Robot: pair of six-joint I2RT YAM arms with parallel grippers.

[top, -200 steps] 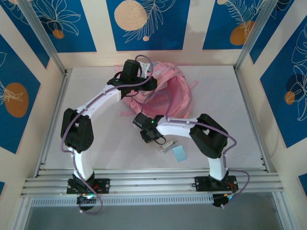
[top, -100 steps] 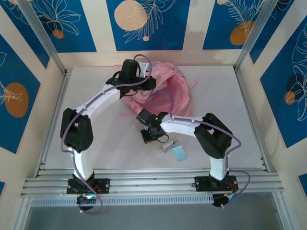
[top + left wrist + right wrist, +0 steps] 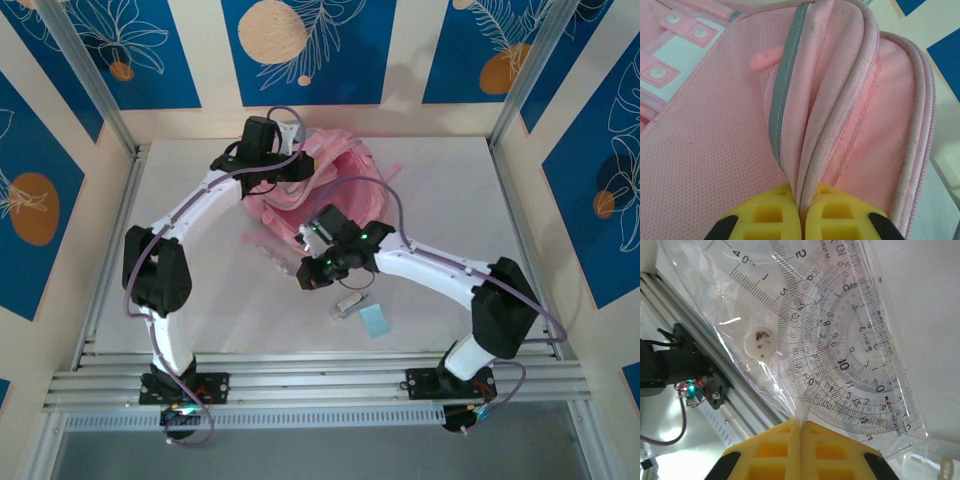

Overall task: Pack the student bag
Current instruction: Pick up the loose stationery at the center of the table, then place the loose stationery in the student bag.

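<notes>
Left gripper (image 3: 800,207) near top centre, clamped on the bag (image 3: 705,150) rim, right gripper (image 3: 801,432) mid-table, pinching a clear ruler packet (image 3: 840,340), blue square (image 3: 375,320), perhaps a card, near it.

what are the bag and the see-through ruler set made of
student bag: soft woven fabric, matte; a fine weave texture and stitched seams show. ruler set: clear hard plastic, glossy, printed scales reading through it; it seems to sit in a thin film sleeve, which creases and glints.
</notes>
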